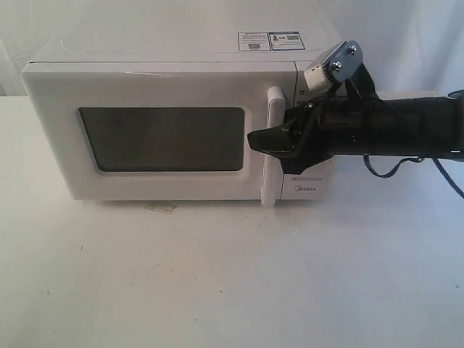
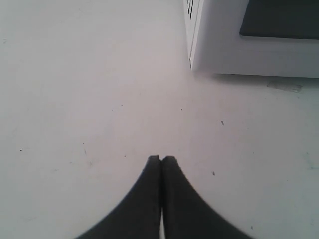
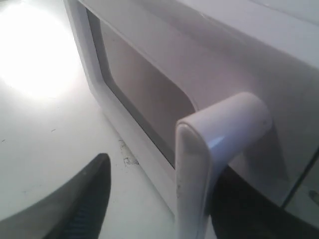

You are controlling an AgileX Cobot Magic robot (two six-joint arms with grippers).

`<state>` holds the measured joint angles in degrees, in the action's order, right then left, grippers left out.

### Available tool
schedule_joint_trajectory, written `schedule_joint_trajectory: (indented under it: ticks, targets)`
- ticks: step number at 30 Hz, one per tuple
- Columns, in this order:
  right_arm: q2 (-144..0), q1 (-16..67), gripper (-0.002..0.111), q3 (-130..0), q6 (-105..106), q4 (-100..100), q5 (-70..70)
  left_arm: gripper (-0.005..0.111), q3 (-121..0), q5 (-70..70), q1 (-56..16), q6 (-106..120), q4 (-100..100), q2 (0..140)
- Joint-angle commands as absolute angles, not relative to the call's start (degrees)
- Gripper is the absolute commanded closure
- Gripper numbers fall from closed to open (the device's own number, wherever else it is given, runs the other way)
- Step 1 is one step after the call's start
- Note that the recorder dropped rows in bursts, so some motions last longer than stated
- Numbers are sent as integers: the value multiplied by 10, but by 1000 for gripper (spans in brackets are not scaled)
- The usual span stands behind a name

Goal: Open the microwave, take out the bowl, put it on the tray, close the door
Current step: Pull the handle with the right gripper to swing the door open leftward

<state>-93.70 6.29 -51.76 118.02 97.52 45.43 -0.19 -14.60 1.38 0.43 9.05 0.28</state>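
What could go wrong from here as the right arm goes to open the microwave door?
The right gripper straddles the handle with its jaws open; pulling before they close could let it slip off. Nothing braces the microwave: the left gripper hangs shut over the table, apart from it, so a hard pull might drag the whole box forward.

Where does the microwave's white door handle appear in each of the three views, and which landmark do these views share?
Exterior view: the door handle stands upright just right of the dark window.
Left wrist view: not in it; only a corner of the microwave shows.
Right wrist view: the door handle is large and close, in front of the window.
Shared landmark: the dark window, seen in all three.
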Motion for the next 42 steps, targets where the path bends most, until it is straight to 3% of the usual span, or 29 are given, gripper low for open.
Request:
schedule_joint_trajectory:
  ticks: [1,4,9,12,15,21,23,25,27,31,42]
  targets:
    - [-934,76,57,-542,1167,960,514,107,0,-146,10,0,90,0]
    - [-934,76,58,-542,1167,953,499,107,0,-146,10,0,90,0]
    - [-934,76,71,-542,1167,949,487,107,0,-146,10,0,90,0]
    - [-934,76,84,-542,1167,946,478,107,0,-146,10,0,90,0]
    - [-934,76,108,-542,1167,912,477,107,0,-146,10,0,90,0]
    - [-934,76,108,-542,1166,850,480,107,0,-146,10,0,90,0]
    - [-934,76,108,-542,1150,801,547,107,0,-146,10,0,90,0]
    - [-934,75,108,-543,1178,724,700,107,0,-146,10,0,90,0]
    - [-934,75,108,-543,1209,688,700,107,0,-146,10,0,90,0]
    - [-931,68,108,-543,1040,689,610,107,0,-146,10,0,90,0]
    - [-907,68,108,-542,1013,661,658,107,0,-146,10,0,90,0]
